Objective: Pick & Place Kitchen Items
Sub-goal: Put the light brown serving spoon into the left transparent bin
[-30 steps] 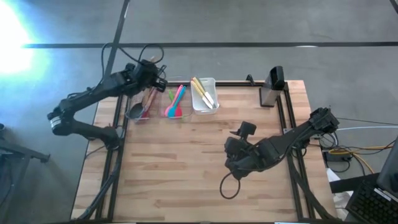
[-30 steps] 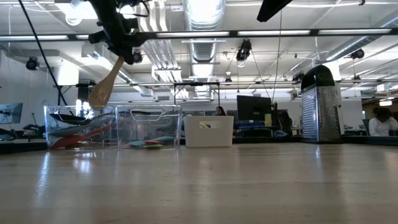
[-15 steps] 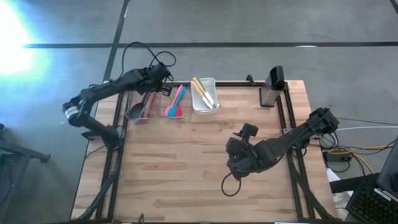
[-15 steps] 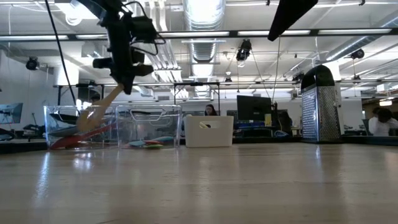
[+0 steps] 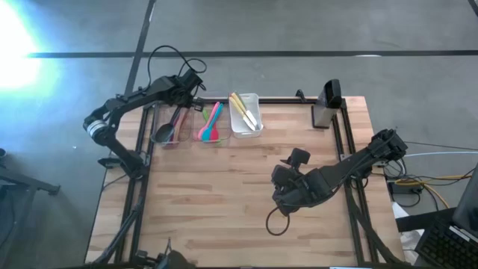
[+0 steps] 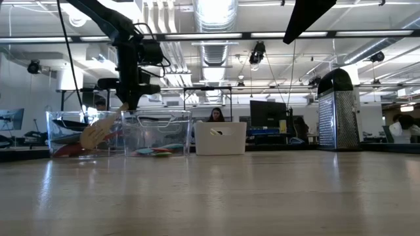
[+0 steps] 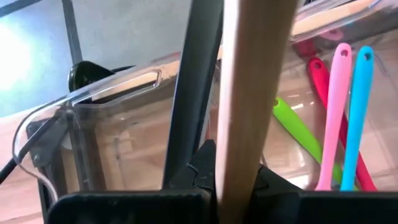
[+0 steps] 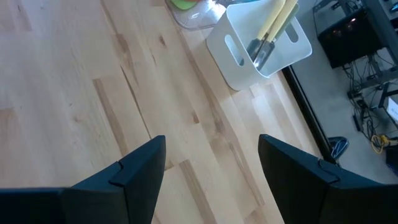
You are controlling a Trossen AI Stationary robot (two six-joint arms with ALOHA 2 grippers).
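My left gripper (image 6: pixel 129 98) hangs over the left clear bin (image 5: pixel 169 125), shut on a wooden spoon (image 6: pixel 98 131). The spoon's head is down inside that bin, among a grey spoon and red utensils. The middle clear bin (image 7: pixel 323 124) holds pink, teal, green and red utensils (image 5: pixel 211 122). The white bin (image 8: pixel 261 43) holds pale-handled utensils. My right gripper (image 8: pixel 211 149) stands open above the bare wood at the table's middle right (image 5: pixel 284 179), with nothing between its fingers. My left gripper pinches the spoon's wooden handle (image 7: pixel 245 143) between its two fingers, at the handle's upper part. The fingers come from above, slanting down, and the handle runs on past them roughly along their line. The spoon hangs tilted, head (image 6: pixel 94 135) lowest, inside the left clear bin.
A steel box grater (image 5: pixel 326 104) stands at the table's far right. The three bins sit in a row along the far edge. The wooden tabletop (image 5: pixel 209 202) stretches bare in front of them. A person sits in the room behind the table (image 6: pixel 215 116).
My left gripper has sunk toward the left clear bin and tipped more steeply, still shut on the wooden spoon. The spoon's head, above the bin's rim a second ago, now sits down inside the bin.
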